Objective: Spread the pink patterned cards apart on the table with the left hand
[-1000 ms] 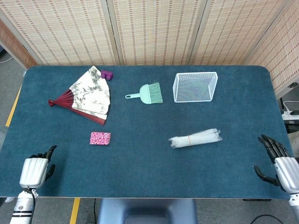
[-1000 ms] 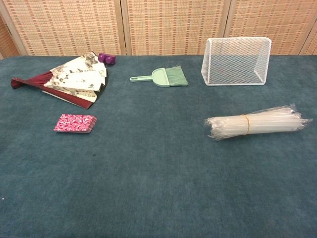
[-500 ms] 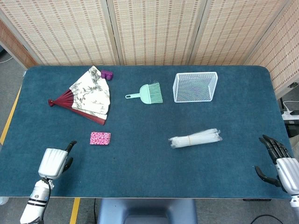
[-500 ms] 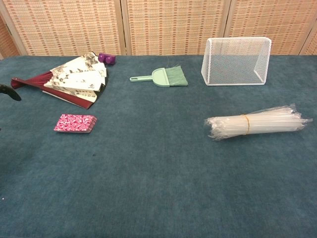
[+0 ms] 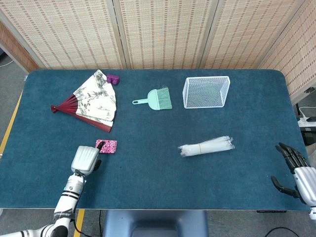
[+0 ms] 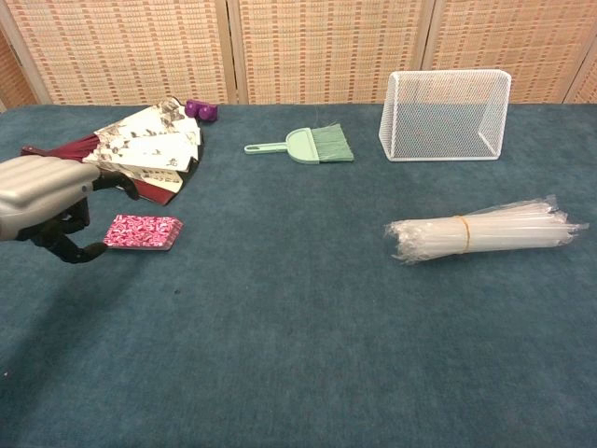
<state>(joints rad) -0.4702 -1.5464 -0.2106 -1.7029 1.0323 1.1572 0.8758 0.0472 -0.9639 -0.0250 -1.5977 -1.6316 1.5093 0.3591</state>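
The silver left hand [image 5: 85, 159], fingers loosely apart and holding nothing, hovers just beside the stack of pink patterned cards [image 5: 107, 146] lying on the blue tabletop [image 5: 158, 173], near a folding paper fan [image 5: 94, 101].

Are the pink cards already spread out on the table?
No, the pink cards lie in one neat stack, with the left hand just beside them.

A matt, napped teal cloth covers the table [image 6: 308, 317]; at far right stands a white wire-mesh basket [image 6: 446, 114], with glossy clear plastic wrap [image 6: 480, 231] nearer. The left hand [image 5: 85, 159] shows smooth silvery metal beside glossy pink patterned cards [image 6: 143, 231].
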